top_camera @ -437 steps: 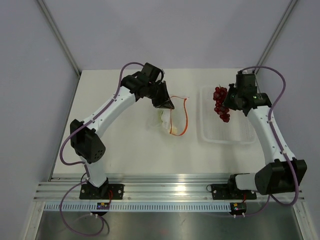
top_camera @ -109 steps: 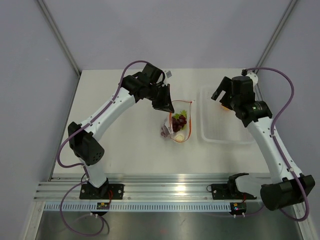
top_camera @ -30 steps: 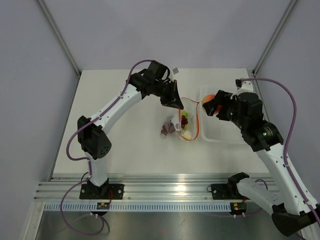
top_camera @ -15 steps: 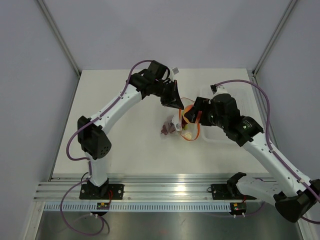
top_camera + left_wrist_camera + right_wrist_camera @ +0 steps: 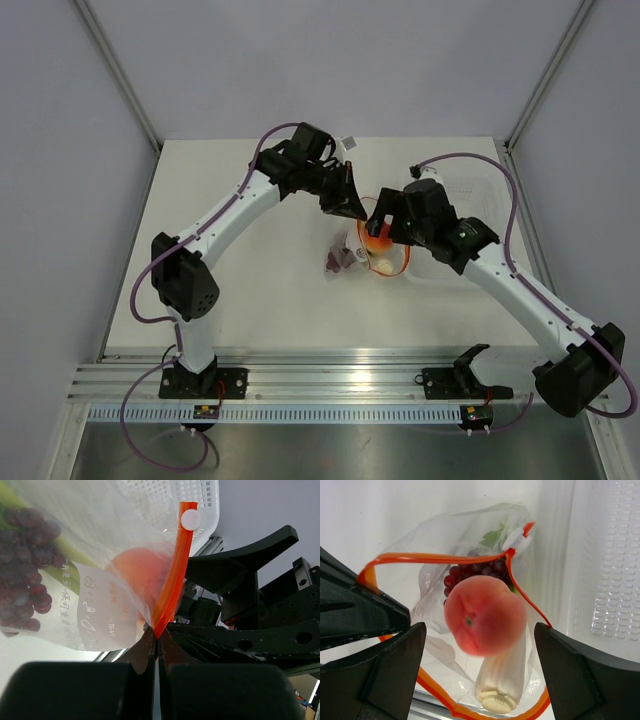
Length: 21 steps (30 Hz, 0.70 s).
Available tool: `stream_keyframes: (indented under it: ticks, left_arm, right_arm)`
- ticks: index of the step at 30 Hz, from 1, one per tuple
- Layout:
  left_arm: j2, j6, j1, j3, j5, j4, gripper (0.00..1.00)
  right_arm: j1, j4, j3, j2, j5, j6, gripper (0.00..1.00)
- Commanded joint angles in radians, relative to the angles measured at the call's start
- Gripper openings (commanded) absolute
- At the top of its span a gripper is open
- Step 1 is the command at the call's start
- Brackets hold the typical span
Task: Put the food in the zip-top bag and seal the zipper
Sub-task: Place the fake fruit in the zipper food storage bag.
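Observation:
The clear zip-top bag [image 5: 377, 262] lies mid-table with its mouth held open. My left gripper [image 5: 352, 210] is shut on the orange-red zipper [image 5: 172, 585], pinched at the jaw tips [image 5: 156, 639]. Dark red grapes [image 5: 470, 572] and pale stalks [image 5: 502, 680] lie inside the bag. My right gripper [image 5: 477, 630] hangs open right over the mouth. The orange-pink peach [image 5: 485, 615] is blurred between its spread fingers, with a gap on each side, inside the zipper loop [image 5: 435, 557]. Through the plastic the left wrist view shows the peach [image 5: 135, 575] and grapes [image 5: 25, 590].
A rigid clear tray [image 5: 488, 192] stands just right of the bag, partly under my right arm; its ribbed wall [image 5: 615, 555] is close beside the bag mouth. The left finger [image 5: 360, 615] crowds the mouth's left side.
My right gripper carried the peach left from the tray to over the bag mouth, then opened wider and let it go. The left gripper kept its hold on the zipper.

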Motion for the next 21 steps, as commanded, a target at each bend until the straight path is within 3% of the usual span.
stream_keyframes:
  ticks: [1,8,13,21]
  left_arm:
    - [-0.064,-0.018,0.014,-0.009,0.07,0.07,0.0]
    - [-0.056,-0.03,0.02,-0.015,0.091,0.09,0.0]
    - [-0.06,-0.024,0.024,-0.016,0.093,0.087,0.0]
    - [-0.063,0.011,0.024,-0.012,0.084,0.058,0.0]
  right_arm:
    - [0.008,0.027,0.06,-0.026,0.027,0.007,0.96]
    - [0.008,-0.013,0.081,-0.078,0.006,0.006,0.94]
    - [0.009,-0.071,0.066,-0.145,0.097,-0.004,0.65]
    - [0.008,-0.104,-0.028,-0.127,0.078,-0.008,0.73]
